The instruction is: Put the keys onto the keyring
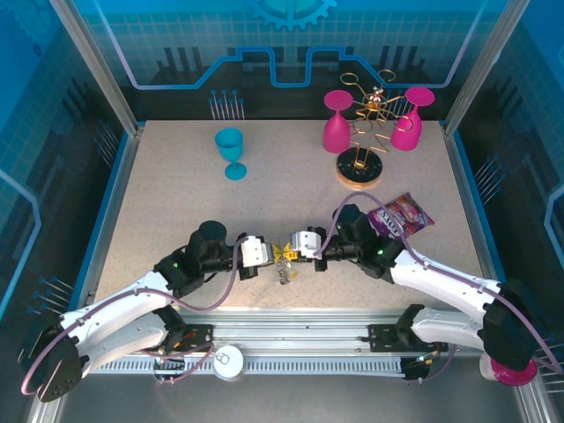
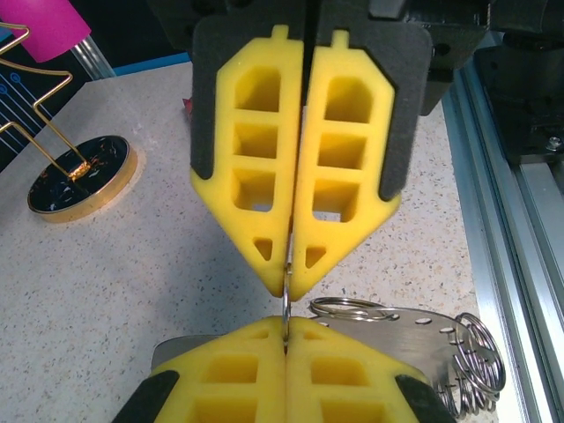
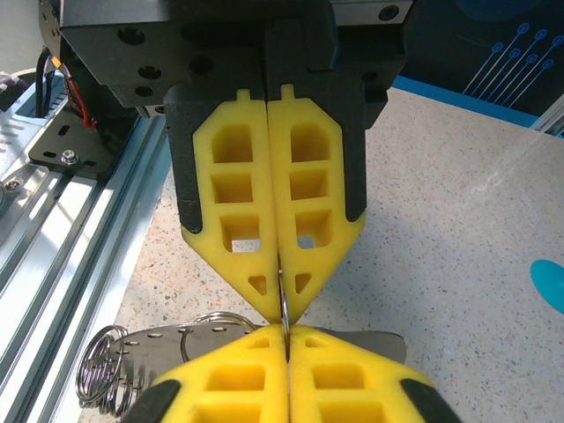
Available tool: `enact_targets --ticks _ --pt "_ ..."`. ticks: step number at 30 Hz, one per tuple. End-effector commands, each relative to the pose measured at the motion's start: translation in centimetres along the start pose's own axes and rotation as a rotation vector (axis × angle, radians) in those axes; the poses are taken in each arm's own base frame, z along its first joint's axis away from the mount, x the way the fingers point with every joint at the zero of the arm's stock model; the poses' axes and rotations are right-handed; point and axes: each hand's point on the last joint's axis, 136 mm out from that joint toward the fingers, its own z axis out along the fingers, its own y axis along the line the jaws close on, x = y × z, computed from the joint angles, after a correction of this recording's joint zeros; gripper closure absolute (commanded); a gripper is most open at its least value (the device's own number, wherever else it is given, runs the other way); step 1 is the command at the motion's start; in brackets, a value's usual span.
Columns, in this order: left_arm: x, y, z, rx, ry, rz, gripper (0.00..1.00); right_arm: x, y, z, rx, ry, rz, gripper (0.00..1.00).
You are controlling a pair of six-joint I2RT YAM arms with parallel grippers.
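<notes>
1. Top external view: left gripper (image 1: 270, 254) and right gripper (image 1: 298, 248) are facing each other tip to tip over the counter (image 1: 176, 203), with yellow finger pads (image 1: 284, 256) showing between them.
2. Left wrist view: both sets of jaws are sitting pressed together, each clamping the keyring (image 2: 286, 304) by its thin edge.
3. Silver ring coils (image 2: 476, 361) are lying just beside them.

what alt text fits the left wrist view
The left pincer, at bottom, and the right pincer, above, face tip to tip, both shut on a thin metal ring. A metal plate carrying looped rings shows beside the left pincer.
</notes>
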Motion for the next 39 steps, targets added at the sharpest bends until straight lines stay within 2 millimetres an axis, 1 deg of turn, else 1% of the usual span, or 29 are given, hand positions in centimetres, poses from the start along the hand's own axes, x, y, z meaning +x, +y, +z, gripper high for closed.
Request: enact_targets --ticks 1,5,8,13,14,17,21,23,25,26,27,29,32,33,34,35,37,39 --pt "-2.8 0.3 -0.3 0.010 -0.078 0.048 1.00 -1.0 0.2 0.4 -0.025 -0.009 -0.022 0.90" --pt "-2.8 0.3 -0.3 0.009 -0.078 0.046 1.00 -0.8 0.2 0.4 -0.021 0.004 -0.023 0.92" --pt "-2.8 0.3 -0.3 0.010 -0.077 0.047 1.00 -0.6 0.1 0.4 -0.014 0.012 -0.032 1.00" --pt "-2.7 0.4 -0.2 0.006 -0.074 0.041 1.00 -1.4 0.4 0.3 -0.033 -0.026 -0.030 1.00" --pt "-2.6 0.4 -0.1 0.004 -0.072 0.037 0.96 -1.7 0.5 0.3 -0.040 -0.043 -0.026 1.00" --pt "-2.4 0.4 0.1 0.004 -0.068 0.034 0.89 -2.7 0.8 0.3 -0.059 -0.095 -0.019 1.00" --pt "-2.4 0.6 0.3 0.002 -0.073 0.032 0.85 -2.9 1.1 0.6 -0.084 -0.117 -0.007 1.00" --pt "-2.5 0.6 0.3 0.002 -0.076 0.034 0.85 -2.9 1.3 0.8 -0.092 -0.114 -0.003 1.00" --pt "-2.5 0.6 0.3 0.003 -0.076 0.040 0.92 -2.7 1.3 0.9 -0.093 -0.109 0.001 1.00" --pt "-2.5 0.7 0.3 -0.002 -0.076 0.045 0.97 -2.7 1.4 0.9 -0.095 -0.108 0.001 1.00" --pt "-2.4 0.7 0.2 -0.008 -0.072 0.050 1.00 -2.6 1.4 0.8 -0.093 -0.105 0.002 1.00" --pt "-2.4 1.0 0.0 -0.029 -0.071 0.060 1.00 -2.5 1.3 0.6 -0.081 -0.099 -0.004 1.00" --pt "-2.5 1.3 -0.3 -0.057 -0.073 0.074 1.00 -1.6 1.0 0.3 -0.038 -0.054 -0.020 1.00" --pt "-2.5 1.4 -0.5 -0.065 -0.070 0.077 1.00 -1.1 0.5 0.2 -0.002 -0.025 -0.022 0.93" --pt "-2.5 1.4 -0.6 -0.070 -0.065 0.081 1.00 -0.5 0.2 0.0 0.024 0.002 -0.031 0.81" --pt "-2.5 1.6 -0.7 -0.079 -0.060 0.081 1.00 0.3 -0.2 -0.2 0.061 0.040 -0.038 0.74" --pt "-2.4 1.8 -0.9 -0.093 -0.042 0.079 1.00 1.3 -1.2 -0.8 0.131 0.095 -0.032 0.71" --pt "-2.2 2.2 -1.2 -0.118 -0.019 0.072 1.00 1.7 -2.5 -1.7 0.223 0.116 0.010 0.64"
